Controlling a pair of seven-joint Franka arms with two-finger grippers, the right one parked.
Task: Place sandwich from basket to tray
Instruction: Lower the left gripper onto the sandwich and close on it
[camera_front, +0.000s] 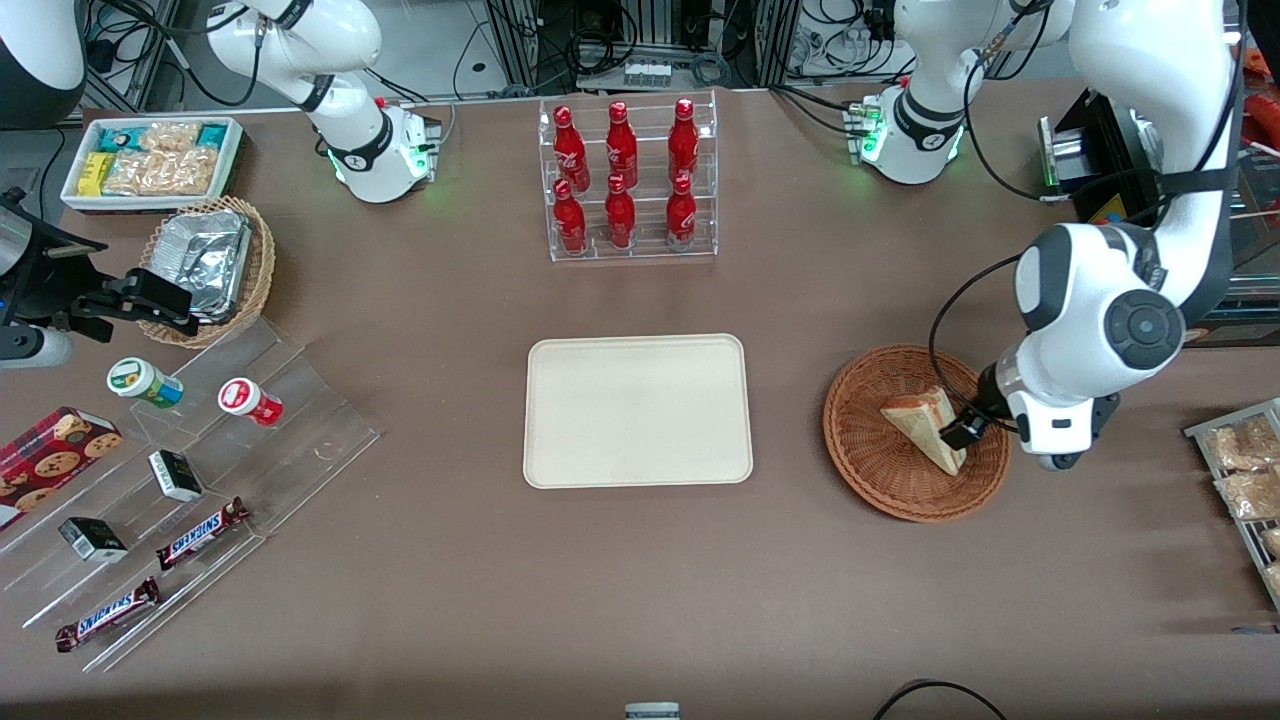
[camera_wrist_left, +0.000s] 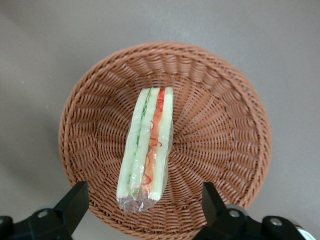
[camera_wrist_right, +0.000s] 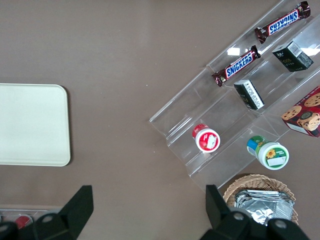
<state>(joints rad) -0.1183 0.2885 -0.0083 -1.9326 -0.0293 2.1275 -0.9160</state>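
Note:
The sandwich (camera_front: 922, 424), a plastic-wrapped wedge with red and green filling, lies in the reddish-brown wicker basket (camera_front: 862, 468) toward the working arm's end of the table. My left gripper (camera_front: 962, 432) hangs well above the basket, over the sandwich's end. In the left wrist view the gripper (camera_wrist_left: 144, 196) is open, its two black fingers (camera_wrist_left: 75, 200) wide apart on either side of the sandwich (camera_wrist_left: 148, 144), touching neither it nor the basket (camera_wrist_left: 222, 140). The cream-white tray (camera_front: 637, 410) lies bare at the table's middle, beside the basket; its corner (camera_wrist_right: 30, 125) also shows in the right wrist view.
A clear rack of red bottles (camera_front: 627, 180) stands farther from the front camera than the tray. A stepped clear shelf with snacks (camera_front: 180, 480), a tan basket of foil containers (camera_front: 205, 265) and a white bin of packets (camera_front: 150, 160) lie toward the parked arm's end. A snack rack (camera_front: 1240, 470) sits beside the working arm.

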